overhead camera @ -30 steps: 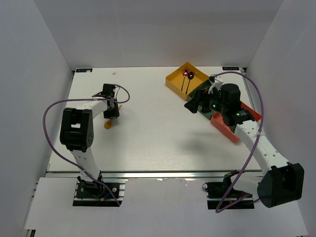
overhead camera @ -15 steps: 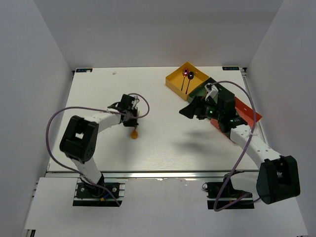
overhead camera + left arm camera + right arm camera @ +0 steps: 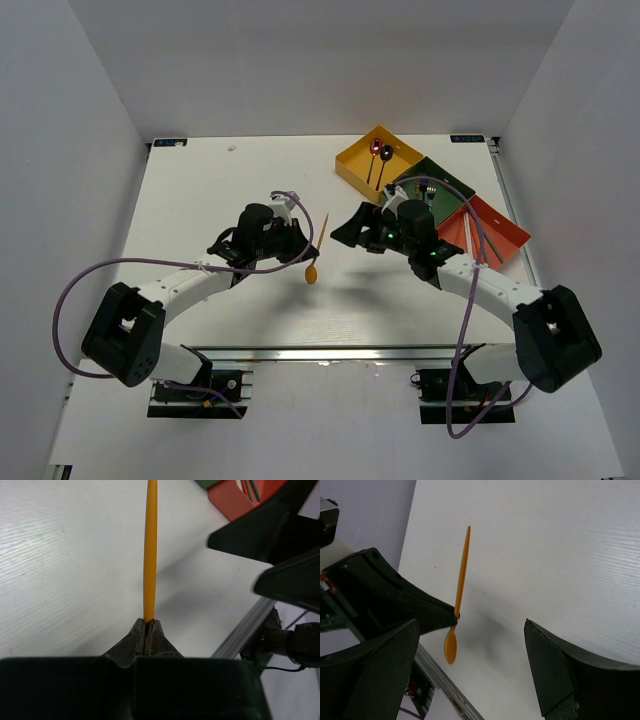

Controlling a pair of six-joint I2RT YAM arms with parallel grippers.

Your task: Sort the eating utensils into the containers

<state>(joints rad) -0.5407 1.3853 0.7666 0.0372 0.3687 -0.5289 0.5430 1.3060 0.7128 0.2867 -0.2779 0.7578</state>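
My left gripper [image 3: 304, 256] is shut on an orange spoon [image 3: 314, 262] and holds it above the table's middle, bowl down and handle pointing up and away. In the left wrist view the handle [image 3: 149, 550] rises from the closed fingertips [image 3: 148, 628]. My right gripper [image 3: 352, 238] is open and empty, just right of the spoon and facing it. In the right wrist view the spoon [image 3: 461, 580] hangs between its spread fingers [image 3: 385, 665]. The yellow tray [image 3: 352, 166] holds two dark spoons [image 3: 381, 153]. The dark green tray [image 3: 441, 184] and red-orange tray [image 3: 502, 237] stand beside it.
Thin chopsticks [image 3: 473, 232] lie in the red-orange tray. White walls enclose the table on three sides. A metal rail [image 3: 320, 353] runs along the near edge. Purple cables loop from both arms.
My left arm has swung right from the table's left side to the middle, carrying the orange spoon. My right arm has moved left from the trays to beside the spoon.
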